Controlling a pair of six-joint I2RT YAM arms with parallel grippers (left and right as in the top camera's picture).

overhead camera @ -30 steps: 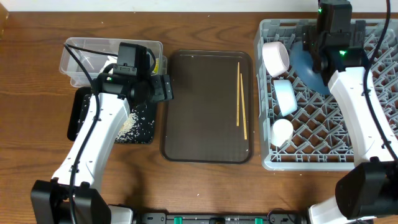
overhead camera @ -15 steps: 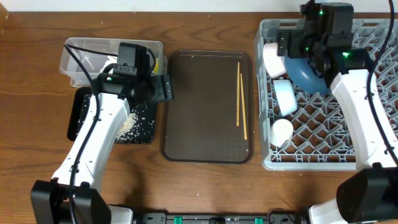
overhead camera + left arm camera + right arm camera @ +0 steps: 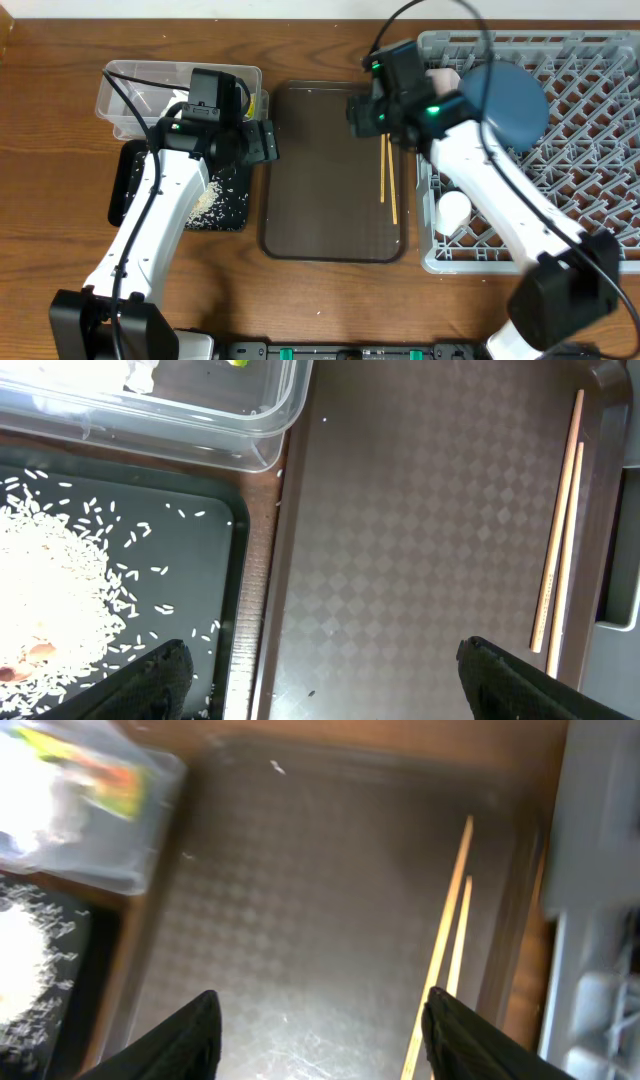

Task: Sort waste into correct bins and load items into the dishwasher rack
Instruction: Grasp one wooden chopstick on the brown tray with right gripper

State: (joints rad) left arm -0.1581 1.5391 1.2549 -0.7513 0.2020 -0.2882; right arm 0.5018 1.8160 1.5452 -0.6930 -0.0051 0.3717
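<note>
Rice scraps (image 3: 205,203) sat piled on black tray (image 3: 125,190); clear tub (image 3: 120,95) just behind it w/ tissue (image 3: 140,372) + wrapper (image 3: 105,772) inside. L gripper (image 3: 322,650) hung wide open, empty, over left edge of brown serving tray (image 3: 320,200). Chopsticks (image 3: 386,165) lay flat side by side near that tray's right rim, not yet picked. R gripper (image 3: 320,1005) hovered by them, jaws wide apart, nothing held. Risks IMO: sticks thin + flat, so pinch could catch only one or scrape tray; rim close, finger could snag; in rack (image 3: 600,150) they might drop thru lattice.
</note>
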